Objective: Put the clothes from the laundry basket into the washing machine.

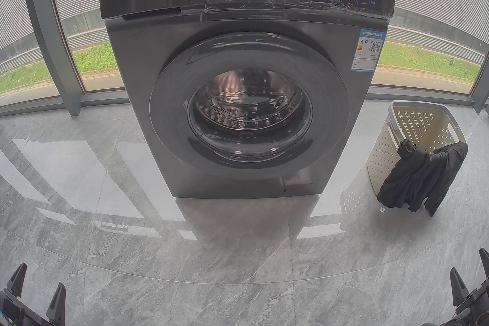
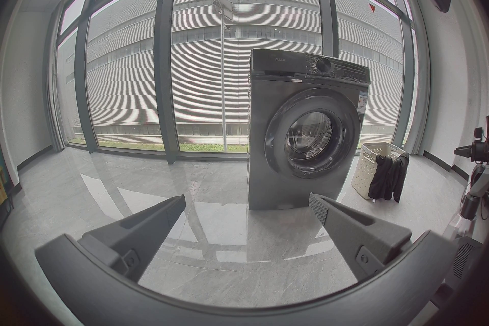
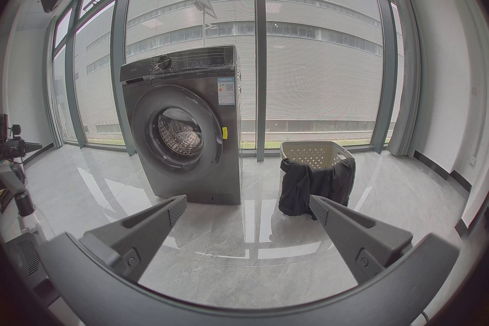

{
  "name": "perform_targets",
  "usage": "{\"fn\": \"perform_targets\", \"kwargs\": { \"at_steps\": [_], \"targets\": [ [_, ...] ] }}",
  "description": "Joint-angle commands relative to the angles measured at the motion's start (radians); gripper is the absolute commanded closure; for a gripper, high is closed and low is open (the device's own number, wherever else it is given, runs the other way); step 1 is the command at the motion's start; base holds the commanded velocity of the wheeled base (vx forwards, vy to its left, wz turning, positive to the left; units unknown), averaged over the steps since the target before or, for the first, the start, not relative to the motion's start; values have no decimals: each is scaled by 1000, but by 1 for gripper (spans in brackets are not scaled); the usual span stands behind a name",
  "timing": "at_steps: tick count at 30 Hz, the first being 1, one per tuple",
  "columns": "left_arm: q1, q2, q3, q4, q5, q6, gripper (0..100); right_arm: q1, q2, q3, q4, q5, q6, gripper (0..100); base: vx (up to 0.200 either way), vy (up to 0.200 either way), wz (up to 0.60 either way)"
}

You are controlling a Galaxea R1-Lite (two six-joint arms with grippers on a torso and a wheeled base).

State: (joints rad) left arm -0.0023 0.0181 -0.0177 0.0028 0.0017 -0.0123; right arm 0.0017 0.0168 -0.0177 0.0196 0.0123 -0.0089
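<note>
Clothes: I am seeing one dark garment (image 1: 422, 174) hanging over the near rim of the laundry basket (image 1: 383, 164), on the floor just right of the washing machine (image 1: 137, 62).
Machine: its door (image 1: 170, 103) is appearing shut to me.
Progress: I am judging nothing loaded yet; everything is remaining.
Left gripper (image 1: 39, 281): sitting near left, jaws wide, empty.
Right gripper (image 1: 468, 266): sitting near right, jaws wide, empty.

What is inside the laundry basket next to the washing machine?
A dark garment hangs over the front rim of the laundry basket. The bare perforated inner wall shows behind it. The bottom is hidden by the garment.
</note>
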Motion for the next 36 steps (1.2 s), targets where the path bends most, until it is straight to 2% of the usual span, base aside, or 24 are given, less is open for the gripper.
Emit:
{"fn": "perform_targets", "kwargs": {
  "at_steps": [1,36],
  "targets": [
    [1,-15,16,-3,1,-1,0,0,2,10,0,1,0,0,0,-200,0],
    [1,-15,16,-4,1,-1,0,0,2,8,0,1,0,0,0,-200,0]
  ]
}}
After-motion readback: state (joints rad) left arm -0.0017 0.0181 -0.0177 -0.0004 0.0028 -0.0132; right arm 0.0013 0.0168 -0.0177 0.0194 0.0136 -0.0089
